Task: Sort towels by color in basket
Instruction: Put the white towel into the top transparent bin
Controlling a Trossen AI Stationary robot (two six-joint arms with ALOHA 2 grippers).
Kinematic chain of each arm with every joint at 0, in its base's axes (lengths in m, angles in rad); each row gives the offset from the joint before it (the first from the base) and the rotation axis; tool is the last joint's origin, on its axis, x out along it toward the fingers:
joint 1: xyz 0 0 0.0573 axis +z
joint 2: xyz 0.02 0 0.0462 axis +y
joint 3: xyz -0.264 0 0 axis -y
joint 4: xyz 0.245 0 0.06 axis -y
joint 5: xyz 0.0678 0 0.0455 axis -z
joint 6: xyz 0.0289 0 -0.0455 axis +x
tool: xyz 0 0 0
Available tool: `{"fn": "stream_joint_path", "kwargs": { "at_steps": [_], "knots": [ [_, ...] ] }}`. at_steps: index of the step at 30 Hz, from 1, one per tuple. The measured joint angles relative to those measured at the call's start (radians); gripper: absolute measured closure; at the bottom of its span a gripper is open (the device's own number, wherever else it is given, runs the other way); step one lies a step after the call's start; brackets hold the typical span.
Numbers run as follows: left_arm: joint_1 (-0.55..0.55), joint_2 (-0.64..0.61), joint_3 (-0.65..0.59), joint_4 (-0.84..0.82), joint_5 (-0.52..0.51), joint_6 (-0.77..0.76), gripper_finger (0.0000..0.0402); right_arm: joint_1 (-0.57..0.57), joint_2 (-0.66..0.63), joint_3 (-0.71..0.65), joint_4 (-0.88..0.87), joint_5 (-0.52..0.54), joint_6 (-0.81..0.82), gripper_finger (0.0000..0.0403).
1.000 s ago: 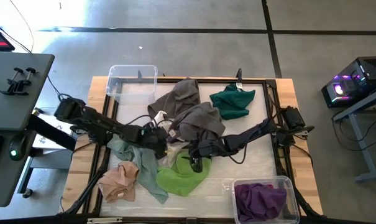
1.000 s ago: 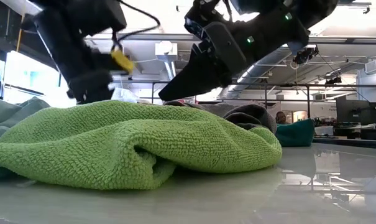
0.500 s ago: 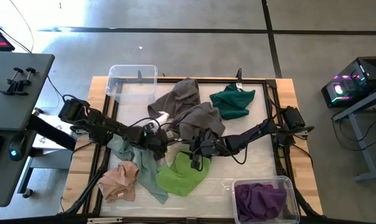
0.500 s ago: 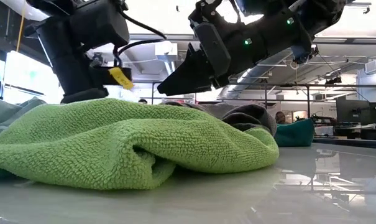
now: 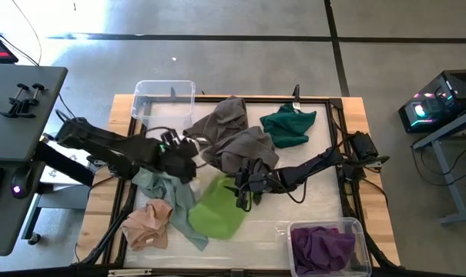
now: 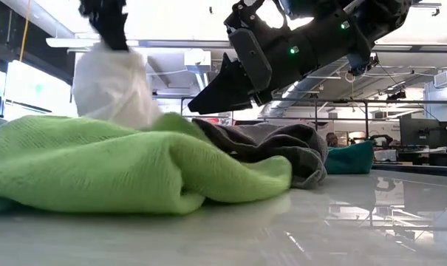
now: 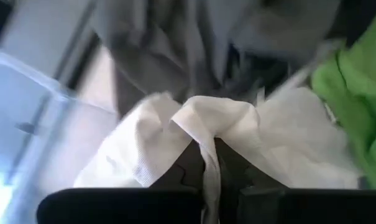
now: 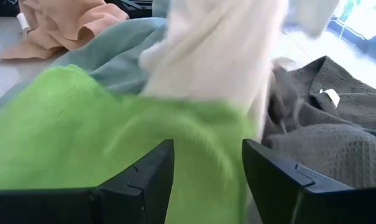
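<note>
My left gripper (image 5: 183, 160) is shut on the white towel (image 6: 111, 83) and has it raised above the pile in the middle of the table. Below it lies the lime green towel (image 5: 217, 208), with my right gripper (image 5: 240, 192) open just over its far right part. Two grey towels (image 5: 244, 150) are heaped behind it. The dark teal towel (image 5: 288, 125) lies far right. The pale mint towel (image 5: 171, 196) and the peach towel (image 5: 146, 223) lie near left. A purple towel (image 5: 321, 248) sits in the near right bin. My left gripper pinches a bunched fold of the white towel (image 7: 204, 134) between its two fingers, coming from above and pointing down. The towel hangs below the fingers in a slack bundle. Its lower end (image 6: 123, 118) drops behind the lime green towel, so whether it is clear of the pile cannot be told.
A clear bin (image 5: 163, 100) stands at the far left corner, and another clear bin (image 5: 354, 227) at the near right holds the purple towel. A dark frame (image 5: 340, 146) runs around the work area. Bare table (image 5: 310, 196) shows to the right of the pile.
My left gripper has shut on the white towel and gone up and toward the table's left, drawing the towel out of the pile. The lime green towel has been dragged slightly toward the far left. My right gripper has stayed open over it.
</note>
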Motion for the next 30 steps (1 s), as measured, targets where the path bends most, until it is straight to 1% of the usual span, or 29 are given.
{"fn": "stream_joint_path", "kwargs": {
  "at_steps": [4,8,10,17,19,21,23,26,30],
  "knots": [
    [-0.006,-0.031,0.125,-0.131,-0.133,0.002,0.0399,0.003,0.0,0.0,-0.003,0.0,0.006,0.0217],
    [0.006,-0.04,0.224,-0.234,-0.321,0.035,0.04,0.007,0.0,0.0,-0.004,0.0,0.007,0.0217],
    [0.02,-0.05,0.266,-0.247,-0.412,0.091,0.04,0.007,0.0,0.0,-0.004,0.0,0.007,0.0217],
    [0.11,-0.052,0.426,-0.229,-0.745,0.363,0.04,0.007,0.0,0.0,-0.004,0.0,0.007,0.0217],
    [0.153,-0.053,0.464,-0.215,-0.809,0.442,0.0401,0.007,0.0,0.0,-0.004,0.0,0.007,0.0217],
    [0.211,-0.052,0.499,-0.204,-0.82,0.497,0.0401,0.007,0.0,0.0,-0.004,0.0,0.007,0.0217],
    [0.281,-0.053,0.517,-0.203,-0.799,0.528,0.0401,0.007,0.0,0.0,-0.004,0.0,0.007,0.0217],
    [0.406,-0.053,0.518,-0.216,-0.72,0.582,0.0401,0.007,0.0,0.0,-0.004,0.0,0.007,0.0217],
    [0.588,-0.05,0.482,-0.199,-0.58,0.641,0.0401,0.007,0.0,0.0,-0.004,-0.001,0.007,0.0217]
  ]
}}
